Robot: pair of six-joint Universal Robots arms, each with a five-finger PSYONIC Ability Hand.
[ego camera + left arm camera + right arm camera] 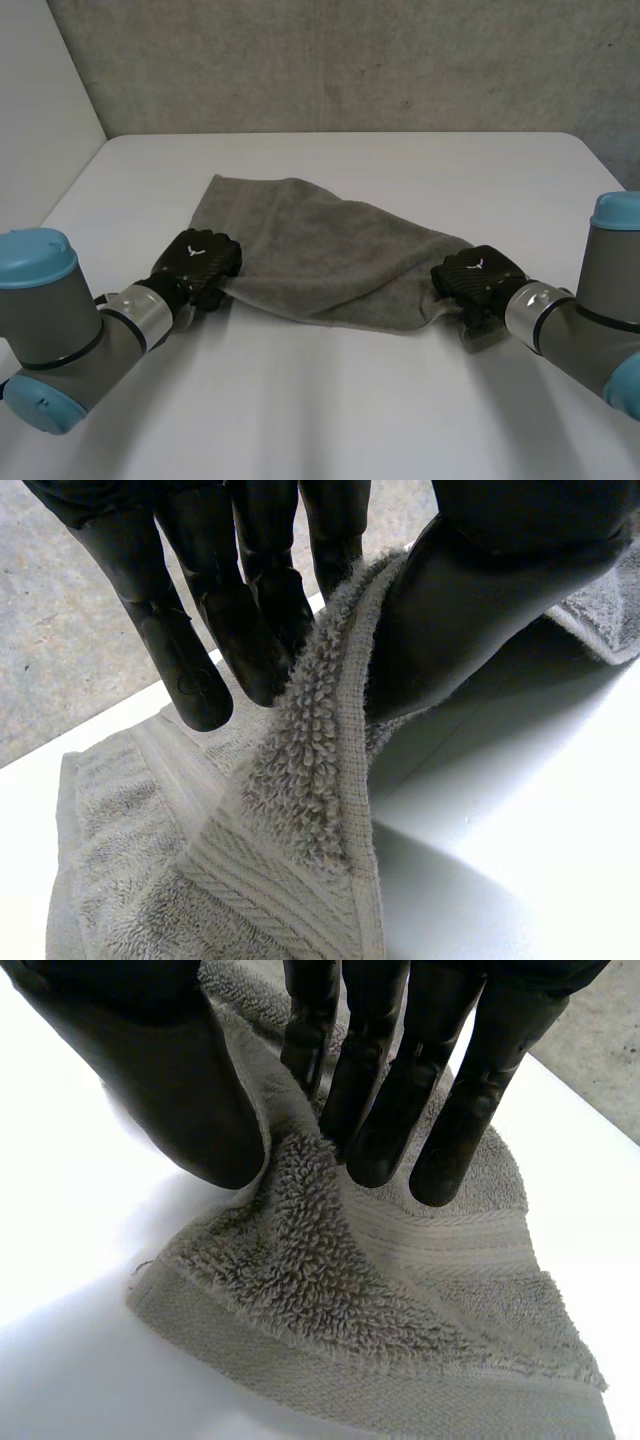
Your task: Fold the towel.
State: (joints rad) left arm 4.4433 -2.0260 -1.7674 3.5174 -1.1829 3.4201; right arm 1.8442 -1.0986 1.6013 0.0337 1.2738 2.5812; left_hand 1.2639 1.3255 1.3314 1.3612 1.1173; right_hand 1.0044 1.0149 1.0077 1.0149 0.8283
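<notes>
A white table [330,400] with rounded far corners is brightly lit. Behind it a rough grey wall [350,60] is seen, and a plain white wall [40,100] stands beside that. Beyond the fingers [190,680], past the table's edge, a grey speckled surface [60,630] is seen.

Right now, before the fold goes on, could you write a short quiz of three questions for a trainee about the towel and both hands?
1. True or false: the left hand pinches an edge of the towel between thumb and fingers.
2. Choose one. The right hand is: A) open, touching nothing; B) pinching the towel; C) holding a cup.
3. Fill in: the table under the towel is coloured ___.
Key: 1 true; 2 B; 3 white.
</notes>
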